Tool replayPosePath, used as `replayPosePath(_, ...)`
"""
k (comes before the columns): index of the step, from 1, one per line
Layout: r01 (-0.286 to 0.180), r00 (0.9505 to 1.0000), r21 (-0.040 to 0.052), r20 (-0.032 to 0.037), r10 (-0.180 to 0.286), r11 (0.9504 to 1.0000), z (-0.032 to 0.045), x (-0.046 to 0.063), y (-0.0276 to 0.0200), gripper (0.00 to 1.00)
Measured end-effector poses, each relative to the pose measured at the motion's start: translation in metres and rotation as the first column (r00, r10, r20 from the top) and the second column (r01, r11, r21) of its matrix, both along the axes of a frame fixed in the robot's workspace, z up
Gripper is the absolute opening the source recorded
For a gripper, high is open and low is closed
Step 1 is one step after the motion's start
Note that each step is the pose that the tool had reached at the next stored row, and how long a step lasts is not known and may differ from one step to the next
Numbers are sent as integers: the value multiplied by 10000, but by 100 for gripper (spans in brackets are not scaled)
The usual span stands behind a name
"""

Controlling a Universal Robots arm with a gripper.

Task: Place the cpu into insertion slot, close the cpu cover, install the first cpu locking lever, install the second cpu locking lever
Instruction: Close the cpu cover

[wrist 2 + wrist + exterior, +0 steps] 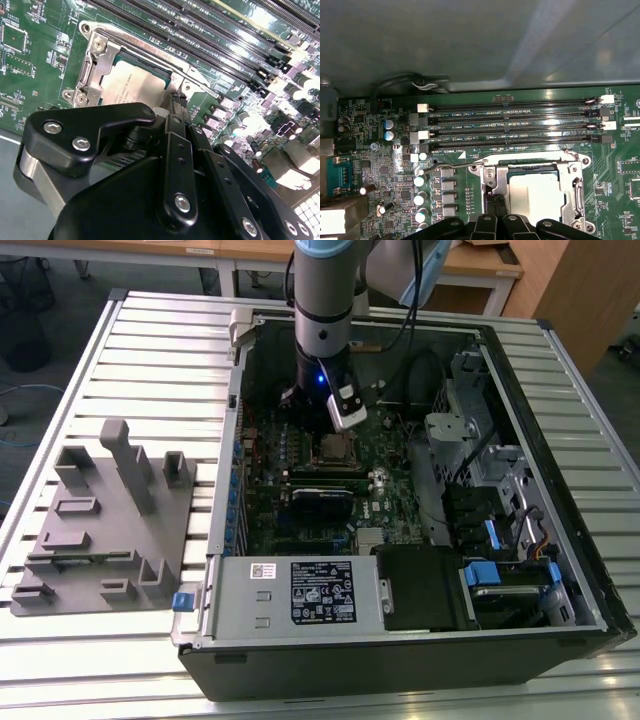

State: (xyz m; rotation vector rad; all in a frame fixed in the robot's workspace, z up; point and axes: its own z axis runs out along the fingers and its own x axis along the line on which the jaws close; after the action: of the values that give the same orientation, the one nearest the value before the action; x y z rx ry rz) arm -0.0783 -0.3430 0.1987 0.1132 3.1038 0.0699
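I see the cpu (536, 194) seated with the cpu cover (532, 168) lying flat over it. My claw (496, 201), fingers pressed together, hovers at the cover's edge.

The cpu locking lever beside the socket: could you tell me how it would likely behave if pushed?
The locking lever is a thin bent metal rod, so it will probably flex and spring back rather than stay rigid. Its smooth, shiny surface may let the gripper slip off. Anchored beside the cpu cover, it would likely pivot, not slide.
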Motion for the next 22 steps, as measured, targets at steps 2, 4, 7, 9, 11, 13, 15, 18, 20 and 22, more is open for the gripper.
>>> replayPosePath(2,0,10000,-5,-4,0,10000,17,0,0,10)
replayPosePath(4,0,10000,-10,-6,0,10000,38,-1,-1,10)
replayPosePath(7,0,10000,-10,-7,0,10000,48,-1,-1,10)
replayPosePath(9,0,10000,-10,-6,0,10000,49,-1,-2,10)
replayPosePath(11,-2,10000,-13,-9,2,10000,50,1,-2,10)
replayPosePath(13,-1,10000,-14,-9,1,10000,51,19,-2,10)
replayPosePath(15,0,10000,-12,-8,0,10000,50,46,-2,10)
replayPosePath(18,0,10000,-14,-10,0,10000,64,50,-2,10)
replayPosePath(20,0,10000,-11,-7,0,10000,106,50,-2,10)
replayPosePath(22,0,10000,-13,-8,0,10000,143,50,-2,10)
